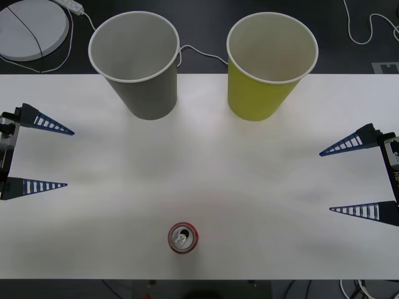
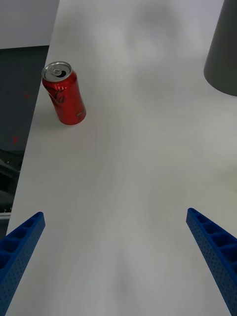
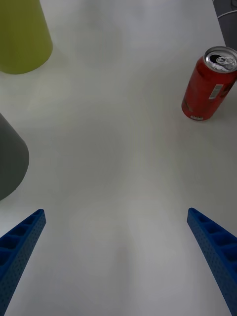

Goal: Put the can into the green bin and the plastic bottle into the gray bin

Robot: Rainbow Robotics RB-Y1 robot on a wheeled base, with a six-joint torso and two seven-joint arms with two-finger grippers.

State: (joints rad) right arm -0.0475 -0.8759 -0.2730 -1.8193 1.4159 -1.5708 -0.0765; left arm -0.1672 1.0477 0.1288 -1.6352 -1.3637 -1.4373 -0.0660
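Two grippers spread wide, nothing held yet.
My left gripper point(image 1: 37, 159) waits at the frame's left edge, my right gripper point(image 1: 358, 180) at the right edge; the can point(image 1: 183, 237) stands upright at bottom centre, reachable by either, facing the gray bin point(image 1: 137, 62) upper left and the green bin point(image 1: 269, 65) upper right.

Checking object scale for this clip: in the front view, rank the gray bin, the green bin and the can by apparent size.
1. The gray bin and the green bin: they look alike in size, so no ranking between them.
2. The can: clearly smallest, standing upright near the table's front edge.
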